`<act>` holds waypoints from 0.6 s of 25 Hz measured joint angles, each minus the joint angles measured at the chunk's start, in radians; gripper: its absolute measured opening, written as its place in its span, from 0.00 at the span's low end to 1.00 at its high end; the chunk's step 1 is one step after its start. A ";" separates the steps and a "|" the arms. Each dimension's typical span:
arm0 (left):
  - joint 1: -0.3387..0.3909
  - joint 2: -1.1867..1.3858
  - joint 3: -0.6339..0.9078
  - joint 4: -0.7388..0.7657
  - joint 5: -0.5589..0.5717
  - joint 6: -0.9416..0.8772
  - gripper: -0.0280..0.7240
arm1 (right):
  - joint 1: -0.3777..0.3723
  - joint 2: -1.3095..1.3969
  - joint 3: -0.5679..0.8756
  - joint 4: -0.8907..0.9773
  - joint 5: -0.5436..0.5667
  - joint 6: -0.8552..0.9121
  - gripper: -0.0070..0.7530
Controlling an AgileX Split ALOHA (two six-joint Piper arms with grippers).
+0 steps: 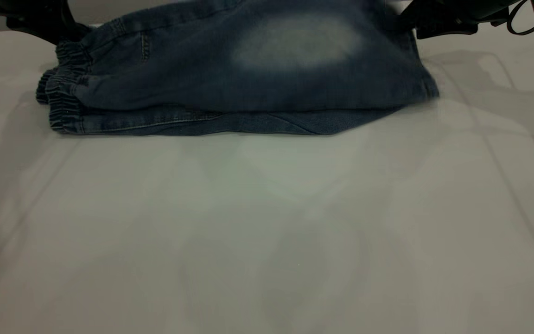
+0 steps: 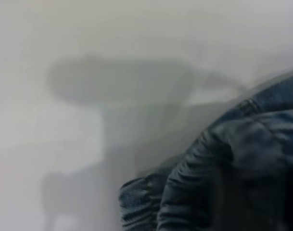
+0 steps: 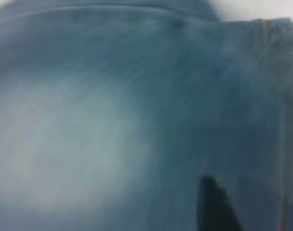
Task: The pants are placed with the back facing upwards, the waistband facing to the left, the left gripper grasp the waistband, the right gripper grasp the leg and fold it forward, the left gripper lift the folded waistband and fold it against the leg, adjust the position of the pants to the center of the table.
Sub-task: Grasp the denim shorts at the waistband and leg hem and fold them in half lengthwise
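Left gripper (image 1: 65, 32) at waistband (image 1: 63, 88), right gripper (image 1: 410, 21) at leg (image 1: 295, 44) hem; grip of both cannot tell. Pants (image 1: 230, 88) soft, limp denim, moderately heavy; thick elastic band and hem.

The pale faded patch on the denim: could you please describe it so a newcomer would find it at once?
On the white table, the blue denim pants lie folded at the far edge, elastic waistband at the left. On their top layer, right of the middle, sits the pale faded patch: a whitish oval, the only light area on the dark cloth.
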 joint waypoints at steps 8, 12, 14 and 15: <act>0.001 -0.051 0.000 -0.002 0.016 -0.005 0.76 | 0.000 -0.049 -0.001 -0.020 0.025 0.017 0.64; 0.002 -0.124 -0.001 0.007 0.093 -0.007 0.77 | 0.010 -0.104 -0.011 -0.106 0.051 0.089 0.65; 0.004 -0.160 -0.002 0.026 0.130 -0.007 0.77 | 0.020 -0.128 -0.011 -0.161 0.062 0.147 0.65; 0.007 -0.170 -0.002 0.042 0.153 -0.007 0.77 | 0.028 -0.139 -0.013 -0.195 0.062 0.172 0.65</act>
